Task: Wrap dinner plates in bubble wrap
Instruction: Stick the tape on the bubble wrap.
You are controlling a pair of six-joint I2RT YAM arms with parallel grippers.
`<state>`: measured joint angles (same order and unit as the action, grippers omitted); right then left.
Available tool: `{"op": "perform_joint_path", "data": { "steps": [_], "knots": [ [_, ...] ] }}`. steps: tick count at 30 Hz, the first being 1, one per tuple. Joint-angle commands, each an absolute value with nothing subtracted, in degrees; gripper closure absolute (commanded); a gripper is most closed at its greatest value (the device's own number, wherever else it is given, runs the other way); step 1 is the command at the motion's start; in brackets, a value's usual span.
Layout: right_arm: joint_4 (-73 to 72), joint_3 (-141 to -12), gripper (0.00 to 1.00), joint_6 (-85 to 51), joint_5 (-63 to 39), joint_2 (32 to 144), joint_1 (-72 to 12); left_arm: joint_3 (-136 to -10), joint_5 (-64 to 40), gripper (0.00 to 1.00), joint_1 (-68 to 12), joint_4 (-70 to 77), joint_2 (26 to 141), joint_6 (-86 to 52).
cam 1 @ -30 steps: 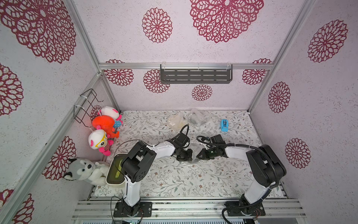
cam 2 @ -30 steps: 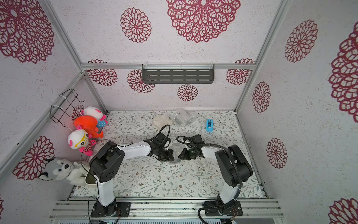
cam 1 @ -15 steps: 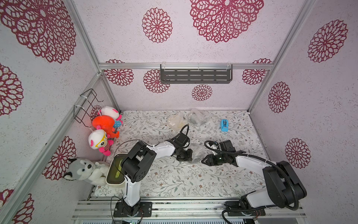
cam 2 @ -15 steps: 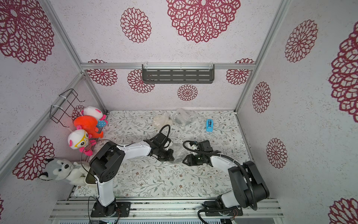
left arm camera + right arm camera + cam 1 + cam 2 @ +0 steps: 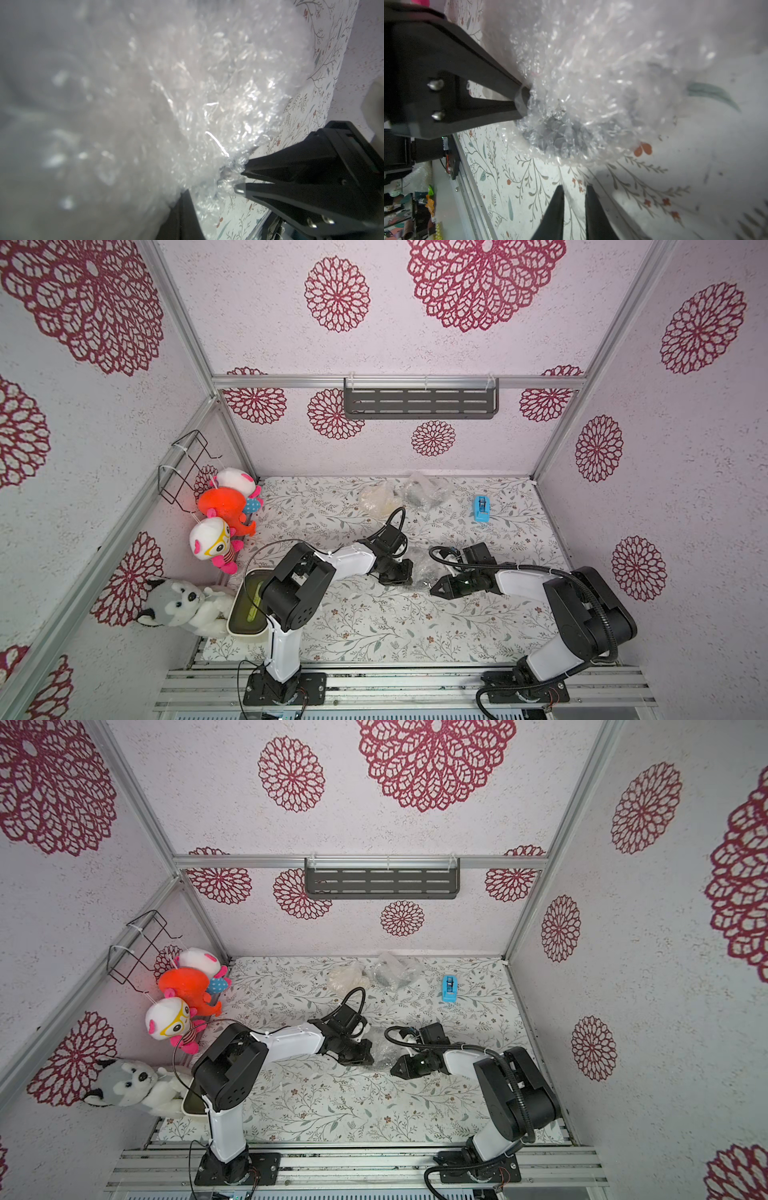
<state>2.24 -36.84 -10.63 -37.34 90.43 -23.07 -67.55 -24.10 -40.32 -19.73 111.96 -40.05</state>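
Centre frame: the bubble wrap [image 5: 422, 569] lies bunched on the counter [image 5: 374, 626], whatever plate it covers hidden from me. My left claw [image 5: 522, 101] is pinched tight on its folds. My right claw [image 5: 574, 187], all but closed and empty, sits just beside. Upper centre, a cream bundle [image 5: 376, 499] and a dark bundle [image 5: 422, 491] lie wrapped; I judge one left.

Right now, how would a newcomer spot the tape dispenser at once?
Find the dark slotted shelf on the back wall, then drop to the floral table. Toward the right, past the dark bubble-wrapped bundle, sits the tape dispenser: small, opaque, bright blue, unlike the clear crinkly bundles.
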Motion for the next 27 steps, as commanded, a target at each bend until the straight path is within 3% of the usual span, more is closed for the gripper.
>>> {"op": "perform_joint_path", "data": {
  "steps": [1, 9, 19, 23, 27],
  "knots": [
    [2.82, -37.88, 0.98, -11.58, -38.95, 88.97, -23.16, -67.43, -23.31, 1.00, -41.04, -21.09, 111.18, -39.16],
    [4.94, -32.27, 1.00, -20.91, -43.96, 83.05, -23.12, -67.38, -23.39, 1.00, -41.05, -21.27, 111.07, -38.91],
    [6.24, -37.32, 0.99, -21.91, -40.17, 93.94, -23.04, -67.15, -23.14, 1.00, -41.05, -21.13, 110.74, -39.14],
    [8.86, -38.03, 0.76, -21.36, -36.98, 93.15, -23.03, -67.26, -23.29, 1.00, -41.05, -21.03, 111.03, -39.27],
    [15.05, -36.79, 0.57, -19.97, -23.75, 84.79, -23.03, -67.37, -23.37, 1.00, -41.05, -21.10, 111.01, -39.13]
  ]
}}
